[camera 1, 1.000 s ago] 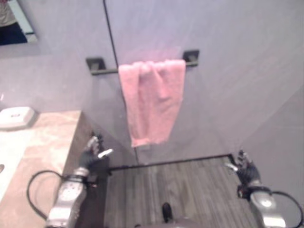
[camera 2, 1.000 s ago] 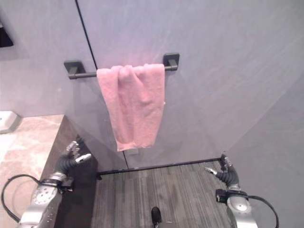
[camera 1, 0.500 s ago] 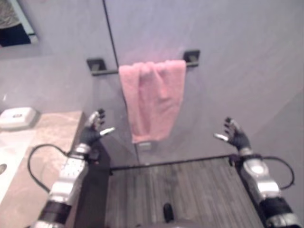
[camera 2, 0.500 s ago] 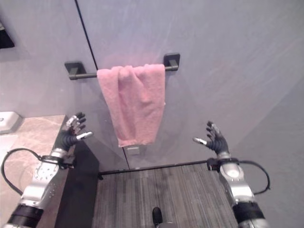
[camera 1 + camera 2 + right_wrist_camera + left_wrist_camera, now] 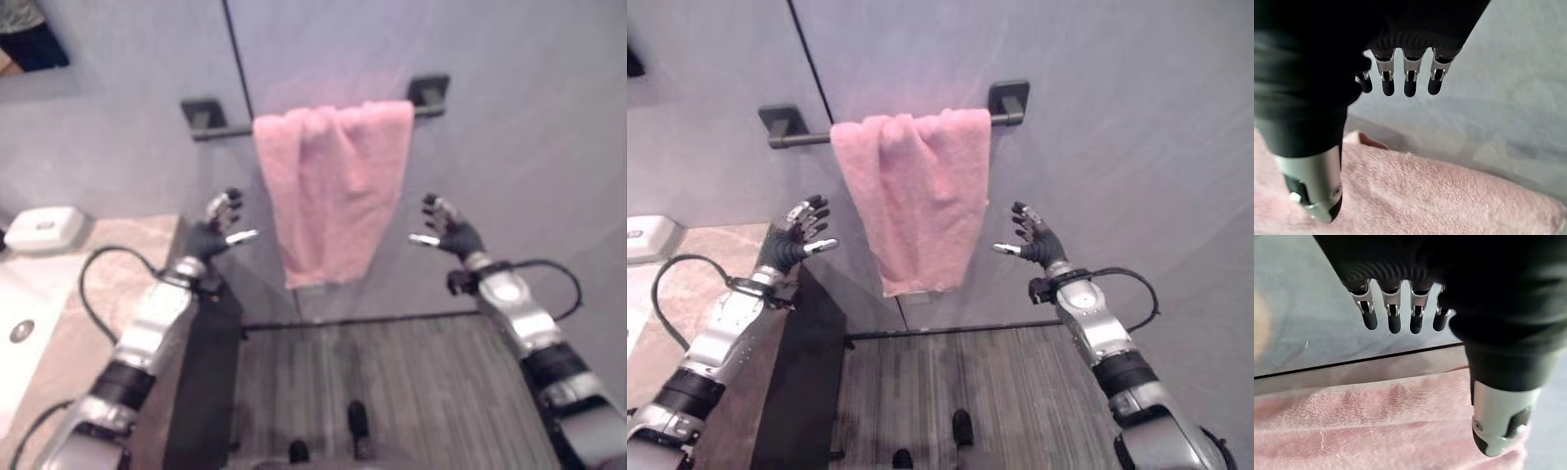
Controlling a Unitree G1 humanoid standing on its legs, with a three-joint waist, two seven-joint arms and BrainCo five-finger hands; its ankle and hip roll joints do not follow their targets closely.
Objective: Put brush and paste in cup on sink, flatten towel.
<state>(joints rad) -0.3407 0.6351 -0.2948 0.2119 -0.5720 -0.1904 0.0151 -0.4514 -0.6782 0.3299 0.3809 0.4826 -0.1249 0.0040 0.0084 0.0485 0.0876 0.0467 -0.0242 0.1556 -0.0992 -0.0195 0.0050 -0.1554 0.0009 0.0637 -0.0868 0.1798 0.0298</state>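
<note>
Silver fingers are spreading on both sides: the left robot hand (image 5: 795,239) and the right robot hand (image 5: 1034,243) are both hanging wide and empty, palms turned inward, one on each side of the towel (image 5: 917,193) and not touching it. Each wrist view is showing straight fingers with pink cloth just past them.

Step in hand, as I read it: the flatten-towel part. No brush, paste or cup is showing, so I cannot judge that part from here.

Nearest the robot, the stone table (image 5: 686,284) is running along the left with a white soap dish (image 5: 41,227) at its far end, by the sink (image 5: 24,318). Further off, on the grey wall, the pink towel is hanging over the dark bar (image 5: 801,136). It is sitting bunched toward the right end, with folds at the top and a narrower, uneven lower edge, leaving the left stretch of bar bare.

Next move, my call:
- bringing both hands in to the towel's side edges
- pinching about halfway down
- pulling outward, mostly leftward along the bare bar, to take out the folds
- keeping the pull level so the cloth is not sliding off the bar
</note>
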